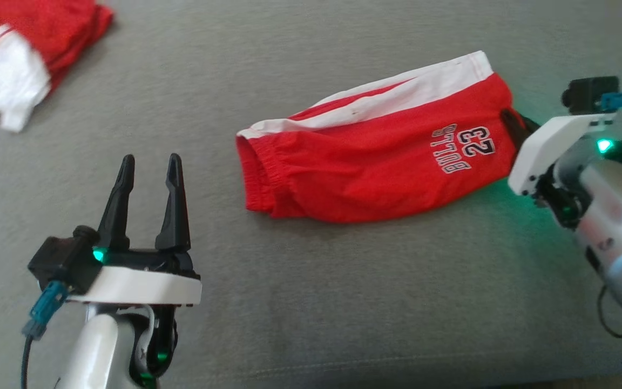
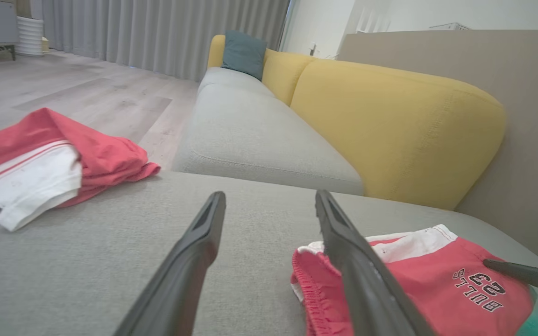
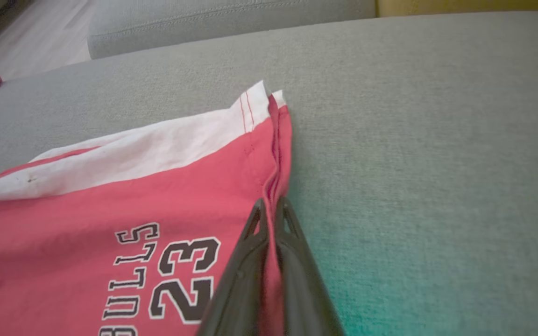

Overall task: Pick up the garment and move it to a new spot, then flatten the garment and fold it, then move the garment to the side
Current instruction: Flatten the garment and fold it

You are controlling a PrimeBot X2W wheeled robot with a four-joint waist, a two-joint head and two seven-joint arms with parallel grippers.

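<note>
Grey sofa cushion [image 1: 343, 302] is the work surface. In the left wrist view a yellow backrest [image 2: 390, 121], teal pillow [image 2: 243, 53], pale curtain [image 2: 157, 32] and wood floor [image 2: 87, 93] sit behind it.

Red shorts [image 1: 376, 162] lie centre-right of the head view. A white side stripe runs along the upper edge, the "BULLS 23" print is toward the right end, and the elastic waistband at the left end gapes a little.

R gripper [image 1: 511, 120] comes in from the right edge at mid-height. Its fingers are pressed together, pinching the hem at the shorts' right end. In the right wrist view, red fabric is caught btw the two fingers at lower centre.

L gripper [image 1: 150, 159] is at lower left of the head view, fingers spread wide w/ nothing btw them, pointing up the frame and apart from the shorts. In the left wrist view the waistband shows at lower right, partly behind one finger.

A 2nd red-and-white garment [image 1: 25, 48] is bunched in the upper left corner, well apart from the shorts.
</note>
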